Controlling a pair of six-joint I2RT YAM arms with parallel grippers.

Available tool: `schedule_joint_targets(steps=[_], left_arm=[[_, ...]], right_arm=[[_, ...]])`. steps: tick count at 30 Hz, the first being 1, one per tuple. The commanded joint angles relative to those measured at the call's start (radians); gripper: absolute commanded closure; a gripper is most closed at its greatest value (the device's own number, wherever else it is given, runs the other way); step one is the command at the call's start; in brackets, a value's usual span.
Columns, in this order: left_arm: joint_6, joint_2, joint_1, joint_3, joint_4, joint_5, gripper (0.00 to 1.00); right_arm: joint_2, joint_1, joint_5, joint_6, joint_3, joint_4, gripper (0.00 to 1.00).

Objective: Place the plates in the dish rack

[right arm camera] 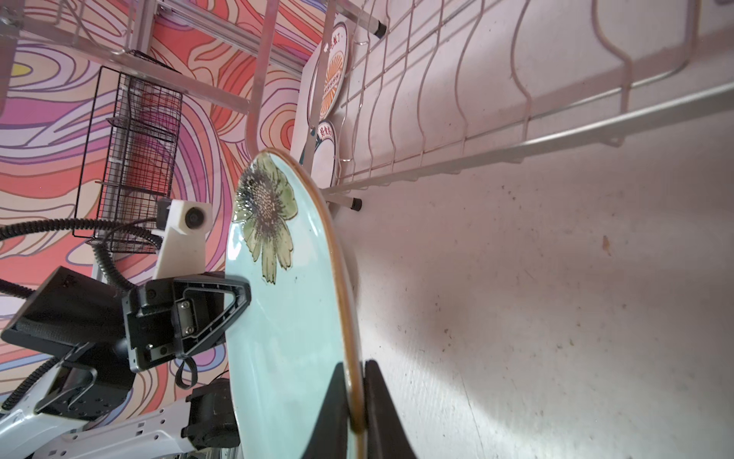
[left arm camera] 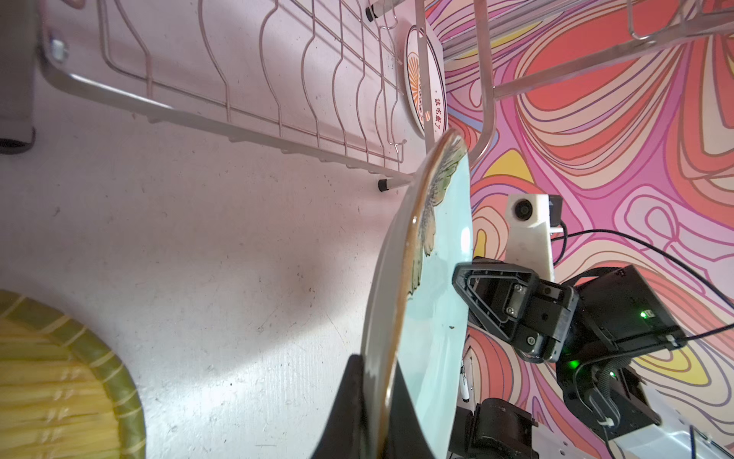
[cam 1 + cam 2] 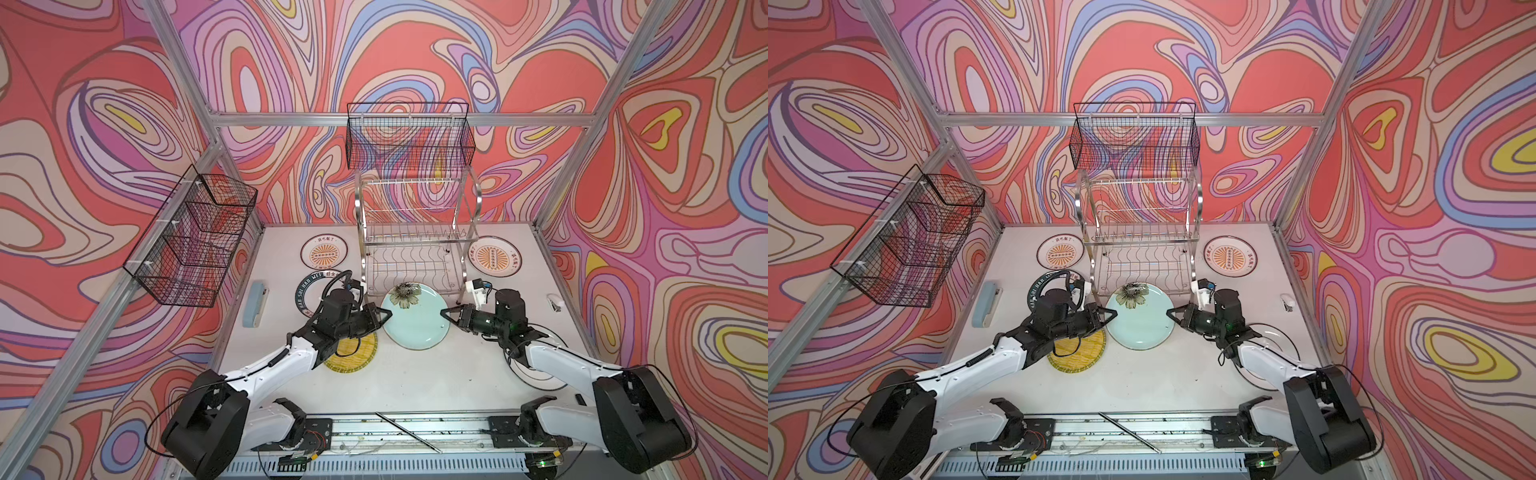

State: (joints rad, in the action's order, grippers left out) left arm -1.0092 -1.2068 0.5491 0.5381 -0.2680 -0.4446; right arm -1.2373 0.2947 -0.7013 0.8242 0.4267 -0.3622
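Top views, both: aqua plate (image 3: 415, 318) at frame ctr, overlapping lower front edge of dish rack (image 3: 415, 249), flower end toward rack. Left gripper (image 3: 384, 318) on frame-left rim, right gripper (image 3: 446, 312) on frame-right rim, opposite each other (jaws narrow, each pair pinching rim from both faces, per wrist views). Yellow plate (image 3: 353, 353) lower left of ctr, partly under L arm. Sunburst plate (image 3: 325, 251) flat at frame left of rack; second sunburst plate (image 3: 494, 258) at frame right.
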Motion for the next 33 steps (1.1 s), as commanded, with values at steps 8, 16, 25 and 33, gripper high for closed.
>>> schedule_joint_targets(steps=[8,16,25,33], left_arm=[[-0.008,0.085,0.011,-0.013,-0.145,0.102,1.0],[0.001,0.134,0.012,-0.076,-0.196,0.156,1.0],[-0.014,0.104,0.015,-0.087,-0.263,0.142,1.0],[0.0,0.088,0.02,-0.084,-0.275,0.135,1.0]], right_arm=[[0.022,0.054,-0.109,0.078,0.023,-0.249,0.73],[0.012,0.077,-0.113,0.114,0.006,-0.32,0.56],[-0.036,0.116,-0.106,0.127,0.016,-0.366,0.54],[-0.092,0.145,-0.101,0.166,0.014,-0.45,0.61]])
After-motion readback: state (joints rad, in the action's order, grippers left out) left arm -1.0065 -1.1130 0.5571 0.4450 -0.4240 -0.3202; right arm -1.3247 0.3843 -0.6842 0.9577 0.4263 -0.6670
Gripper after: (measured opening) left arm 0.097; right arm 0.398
